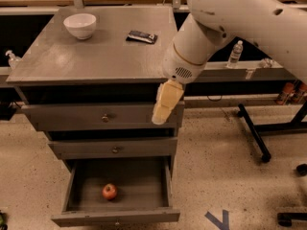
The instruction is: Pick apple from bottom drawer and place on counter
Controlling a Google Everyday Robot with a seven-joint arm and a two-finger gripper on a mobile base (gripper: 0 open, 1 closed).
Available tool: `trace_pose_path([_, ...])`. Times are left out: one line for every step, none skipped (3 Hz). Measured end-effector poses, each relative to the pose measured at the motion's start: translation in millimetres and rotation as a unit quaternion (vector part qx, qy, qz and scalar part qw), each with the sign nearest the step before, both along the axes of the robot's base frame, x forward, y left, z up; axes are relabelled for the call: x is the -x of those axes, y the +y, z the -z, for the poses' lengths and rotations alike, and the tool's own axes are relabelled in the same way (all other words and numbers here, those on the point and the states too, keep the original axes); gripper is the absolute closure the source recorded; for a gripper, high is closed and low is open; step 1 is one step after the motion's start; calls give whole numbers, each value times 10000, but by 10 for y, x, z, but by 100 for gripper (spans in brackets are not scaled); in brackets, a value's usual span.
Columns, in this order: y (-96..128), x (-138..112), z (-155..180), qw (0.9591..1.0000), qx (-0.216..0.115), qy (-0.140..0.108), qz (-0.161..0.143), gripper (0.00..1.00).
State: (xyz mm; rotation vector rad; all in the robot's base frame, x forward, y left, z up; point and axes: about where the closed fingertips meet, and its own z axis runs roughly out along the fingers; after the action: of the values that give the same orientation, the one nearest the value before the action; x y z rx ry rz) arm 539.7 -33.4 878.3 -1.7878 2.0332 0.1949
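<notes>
The apple (109,191), small and red, lies on the floor of the open bottom drawer (115,217), near its middle. The drawer is pulled out at the foot of the grey cabinet. The counter (96,56) is the cabinet's flat grey top. My gripper (162,110) hangs from the big white arm (225,18) and points down in front of the right end of the top drawer, just below the counter's edge. It is well above the apple and to its right. It holds nothing that I can see.
A white bowl (80,25) and a dark flat packet (142,36) sit on the counter. Two upper drawers with brass knobs are closed. Bottles (235,54) stand on a narrow shelf to the right. A black stand's legs (254,135) lie on the floor at right.
</notes>
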Motion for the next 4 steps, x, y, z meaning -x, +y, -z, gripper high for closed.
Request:
trace_pose_path([52,-28,141,9999,-131,31,36,0])
trace_pose_path([372,144,1174,9938,-861,700,-49,0])
trace_pose_path([1076,245,2370,9774,-1725,1101,-529,0])
trace_pose_path([1057,232,2566,9769,-1725,1204,-382,0])
